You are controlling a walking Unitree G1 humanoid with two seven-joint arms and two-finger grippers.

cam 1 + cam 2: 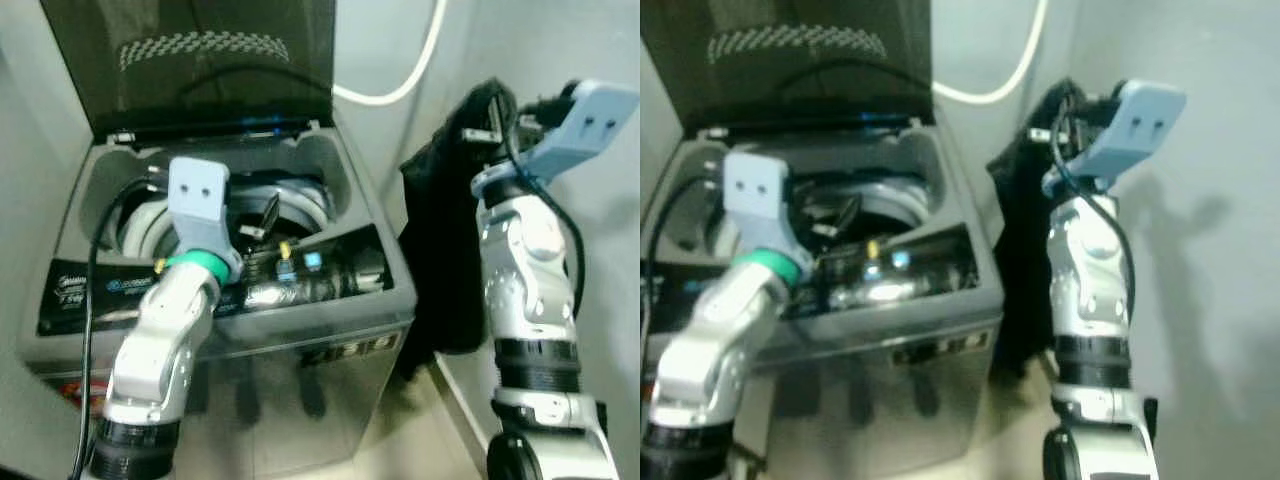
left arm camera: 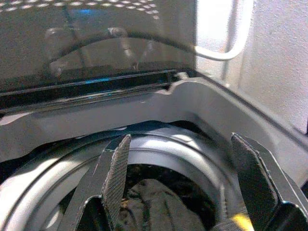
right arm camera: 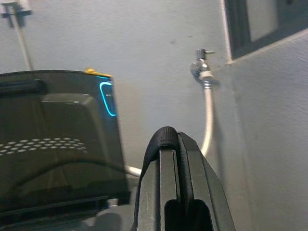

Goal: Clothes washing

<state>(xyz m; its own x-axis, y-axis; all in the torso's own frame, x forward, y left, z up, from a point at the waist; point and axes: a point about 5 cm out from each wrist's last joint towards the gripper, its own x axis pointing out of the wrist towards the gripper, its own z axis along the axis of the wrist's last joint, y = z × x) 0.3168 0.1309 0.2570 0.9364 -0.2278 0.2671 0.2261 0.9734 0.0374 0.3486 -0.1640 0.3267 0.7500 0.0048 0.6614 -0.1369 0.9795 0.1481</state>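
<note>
dark garment point(image 1: 445, 250) clamped in raised right hand point(image 3: 175, 144) beside grey wall point(image 1: 1200, 300); left hand point(image 2: 185, 168) apart over washer drum point(image 2: 159, 154).

Both head views were soft and slightly blurred, lit evenly and coolly from overhead. Glare flared on the glossy control panel point(image 1: 250, 285) just this side of the left gripper point(image 1: 262, 222), and the tinted lid point(image 1: 200, 60) behind it mirrored pale streaks. The right arm point(image 1: 1090, 270) cast a soft shadow on the wall point(image 1: 1200, 220) beside it. In the left wrist view the fingers point(image 2: 115, 178) were sharp, the drum point(image 2: 159, 192) beneath them dim. The right wrist view was bright and clear.
</note>
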